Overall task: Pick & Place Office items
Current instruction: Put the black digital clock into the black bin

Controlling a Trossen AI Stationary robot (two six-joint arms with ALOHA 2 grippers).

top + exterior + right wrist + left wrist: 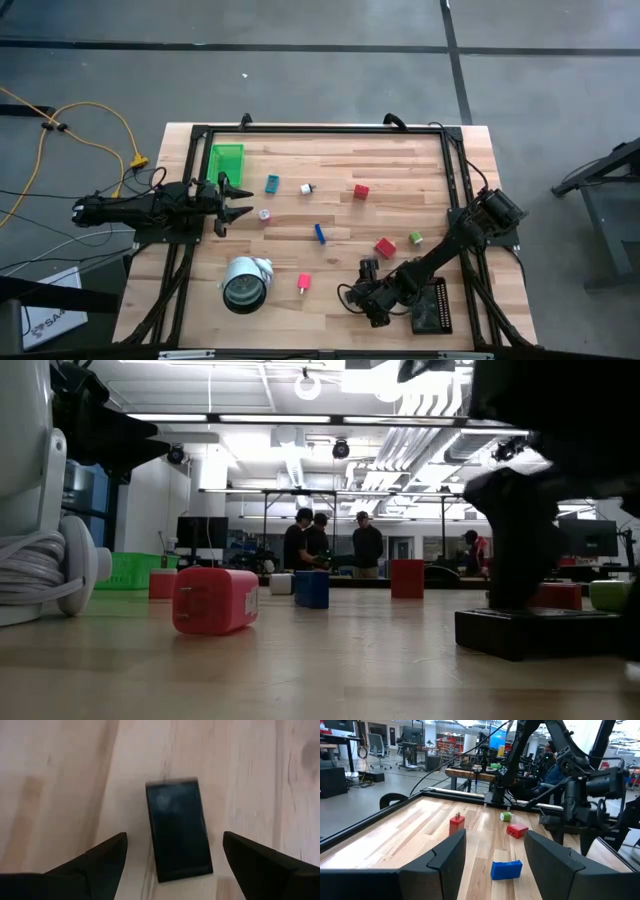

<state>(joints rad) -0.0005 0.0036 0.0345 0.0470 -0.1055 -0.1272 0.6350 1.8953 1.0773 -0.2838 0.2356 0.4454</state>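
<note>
I see the pale wooden plank table (330, 210) framed by black rails. At its 7 o'clock lies the big white-and-grey round roll (245, 282); the flat black rectangular tray (433, 307) sits at 5 o'clock and the green plastic basket tray (227, 160) at 10 o'clock.

My left gripper (236, 202) hangs at the table's 9 o'clock edge, just below the green tray, its jaws apart and empty, pointing across the boards toward the blue block (506, 869).

My right gripper (366, 292) is low at 5 o'clock, just beside the black tray, jaws spread wide and holding nothing. In the right wrist view a small black rectangular block (177, 828) lies flat on the wood between the fingertips, touching neither.

The other small office items are scattered mid-table: a red cube (361, 191) at 1 o'clock, a red block (385, 247) and a green cube (415, 238) at 4 o'clock, a pink-red block (304, 283) at 6 o'clock, a teal bit (272, 183), a white bit (306, 188) and a tiny round piece (264, 214) toward 10 o'clock.
</note>
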